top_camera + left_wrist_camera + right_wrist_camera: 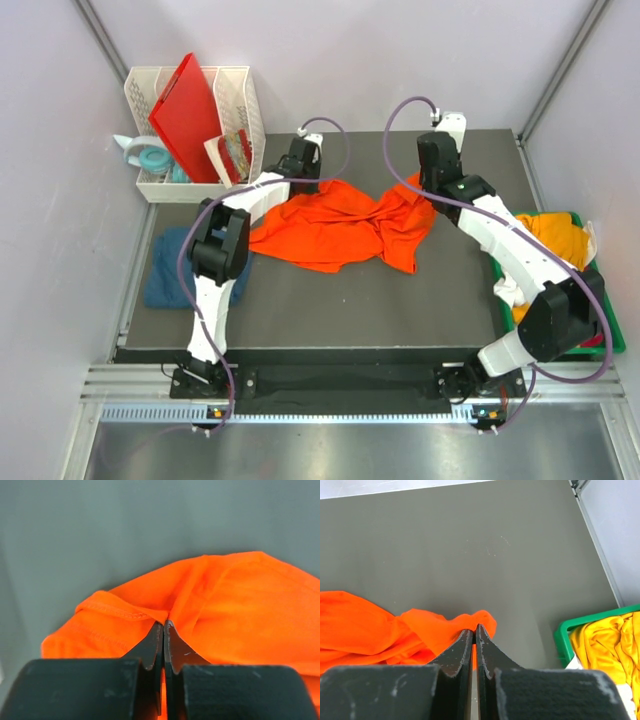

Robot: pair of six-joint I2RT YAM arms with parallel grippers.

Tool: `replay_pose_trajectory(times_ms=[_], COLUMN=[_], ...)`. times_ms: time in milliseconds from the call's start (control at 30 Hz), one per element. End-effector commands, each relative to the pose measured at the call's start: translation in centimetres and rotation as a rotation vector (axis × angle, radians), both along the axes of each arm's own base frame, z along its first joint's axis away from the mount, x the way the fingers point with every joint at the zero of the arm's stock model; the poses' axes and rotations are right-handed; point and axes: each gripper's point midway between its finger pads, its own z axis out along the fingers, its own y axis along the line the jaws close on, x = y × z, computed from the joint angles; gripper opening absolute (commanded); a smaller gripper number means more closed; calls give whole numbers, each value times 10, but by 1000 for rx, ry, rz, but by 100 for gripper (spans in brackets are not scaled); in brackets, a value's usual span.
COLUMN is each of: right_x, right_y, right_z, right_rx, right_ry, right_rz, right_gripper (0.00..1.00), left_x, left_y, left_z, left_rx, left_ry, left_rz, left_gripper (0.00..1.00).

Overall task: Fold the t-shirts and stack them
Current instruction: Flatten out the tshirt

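Orange cloth is pinched in both claws. The left claw (163, 625) is clenched on a fold of the orange t-shirt (240, 605), just beside a stitched hem. The right claw (474, 629) is clenched on another edge of the same garment, with only a thin sliver of fabric showing between the jaws. The shirt lies crumpled and twisted at the far middle of the worktop (330, 310), stretching from one claw to the other.

Probable faults:
- The right grip looks shallow, so tension during spreading could pull the cloth free.
- The twist at mid-garment may persist if the claws separate without unwinding it, and the shirt would then not lie flat.
- Either claw may hold more than one layer, which would keep the shirt from opening.

Surroundings:
- A dark teal t-shirt (165, 265) lies at the left edge of the worktop, partly under the left arm. A leftward sweep could drag it.
- A white basket (240, 90) holding a red board (190, 115) stands near the left claw and limits travel there.
- A green bin (563, 642) on the right holds a yellow t-shirt (610, 645).
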Motion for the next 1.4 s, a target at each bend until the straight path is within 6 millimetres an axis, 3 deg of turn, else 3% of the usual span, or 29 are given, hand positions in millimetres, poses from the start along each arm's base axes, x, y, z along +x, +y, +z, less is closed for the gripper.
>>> replay_pose_trajectory(times_ms=[0, 33, 67, 100, 133, 167, 233, 267, 333, 367, 433, 467, 567, 800, 900, 1000, 1233, 1300, 1367], right_x=[-2, -8, -12, -17, -30, -38, -62, -71, -96, -104, -130, -138, -164, -211, -215, -204, -148, -131, -102], right_y=[-9, -15, -20, -26, -34, -41, -55, -60, -75, -80, -92, -96, -105, -123, -126, -120, -98, -99, -92], right_z=[32, 52, 65, 81, 115, 132, 176, 188, 213, 220, 240, 247, 270, 325, 334, 329, 292, 284, 268], right_rx=[53, 62, 68, 76, 93, 95, 96, 91, 79, 76, 89, 101, 147, 209, 207, 202, 154, 137, 123], right_ry=[-89, -124, -148, -178, -239, -272, -351, -368, -402, -413, -462, -484, -529, -667, -689, -665, -553, -535, -485], right_rz=[-37, -46, -58, -68, -73, -88, -93, -102, -118, -124, -136, -140, -139, -129, -135, -130, -140, -164, -166], right_gripper=[0, 0, 0, 0, 0, 0, 0, 0, 0, 0, 0, 0, 0, 0, 0, 0, 0, 0, 0], left_x=[-2, -6, -13, -16, -24, -37, -52, -73, -95, -120, -144, -168, -208, -274, -288, -286, -234, -209, -178], left_y=[19, 26, 33, 45, 56, 68, 94, 108, 126, 136, 148, 156, 173, 198, 203, 202, 189, 183, 176], left_z=[91, 106, 143, 166, 188, 234, 285, 315, 341, 367, 382, 401, 431, 471, 481, 474, 421, 407, 386], left_rx=[-4, 6, 0, -2, 1, -13, -9, 16, 48, 68, 84, 81, 64, 41, 39, 41, 86, 102, 132], left_ry=[-153, -156, -205, -233, -254, -328, -410, -452, -499, -554, -591, -639, -712, -827, -856, -843, -722, -702, -650], left_rz=[29, 38, 30, 40, 47, 50, 67, 56, 66, 62, 74, 81, 121, 159, 164, 163, 153, 149, 146], left_gripper=[0, 0, 0, 0, 0, 0, 0, 0, 0, 0, 0, 0, 0, 0, 0, 0, 0, 0, 0])
